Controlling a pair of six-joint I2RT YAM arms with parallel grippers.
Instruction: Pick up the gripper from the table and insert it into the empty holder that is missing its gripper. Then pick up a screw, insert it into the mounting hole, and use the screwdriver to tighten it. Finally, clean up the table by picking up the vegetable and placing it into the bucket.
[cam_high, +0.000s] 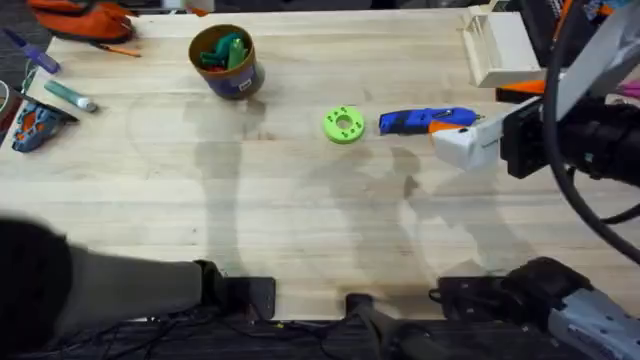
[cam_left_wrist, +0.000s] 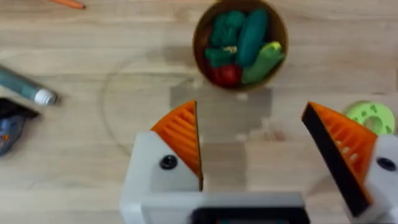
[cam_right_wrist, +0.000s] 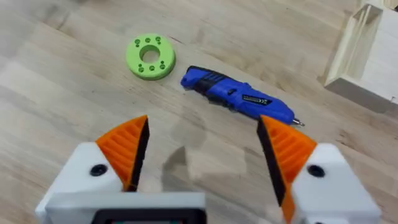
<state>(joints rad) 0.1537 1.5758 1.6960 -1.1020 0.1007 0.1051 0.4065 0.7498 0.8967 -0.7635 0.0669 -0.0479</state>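
Lying by one green disc (cam_high: 343, 124): one screwdriver (cam_high: 425, 121); one bucket (cam_high: 226, 60) apart.

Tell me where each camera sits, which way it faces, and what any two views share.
Overhead: above the arm bases, looking down and forward over the table; both arms show along the bottom edge.
Left wrist: looks down at the bucket, left end effector open.
Right wrist: looks down at the screwdriver, right end effector open.
Shared: the green disc appears in all three views.
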